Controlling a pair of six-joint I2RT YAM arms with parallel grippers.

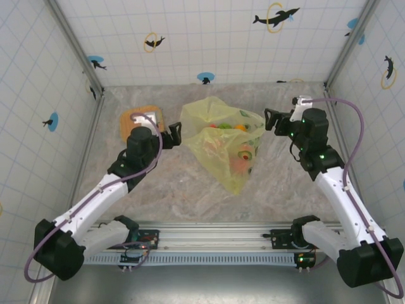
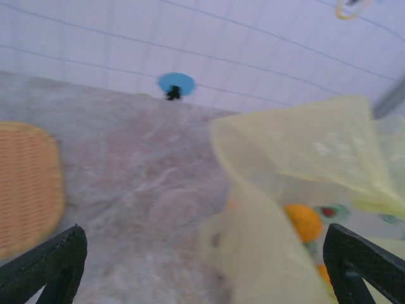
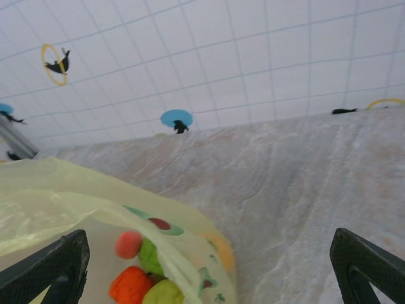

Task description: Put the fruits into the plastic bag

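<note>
**Top view:** plastic bag [image 1: 221, 149] lies mid-surface [image 1: 190, 196] w/ the fruits [image 1: 239, 152] inside it, so the task looks abt done. Left pincer [image 1: 174, 134] & right pincer [image 1: 273, 120] are both wide, holding nothing, one just beside each side of the bag's far end. Risks: the mouth seems to face the far edge, and w/ nothing gripping it a fruit could roll out. A finger could also snag the film on pull-back. Free room along near edge & right side. Woven tray [image 1: 142, 119] sits nr far-left corner.

**Left wrist:** blurry. Bag film betw. the open fingers, orange fruit [image 2: 304, 221] behind it, tray to the left.

**Right wrist:** bag by one finger, bare surface on the other side, prob. the clearest exit.
</note>
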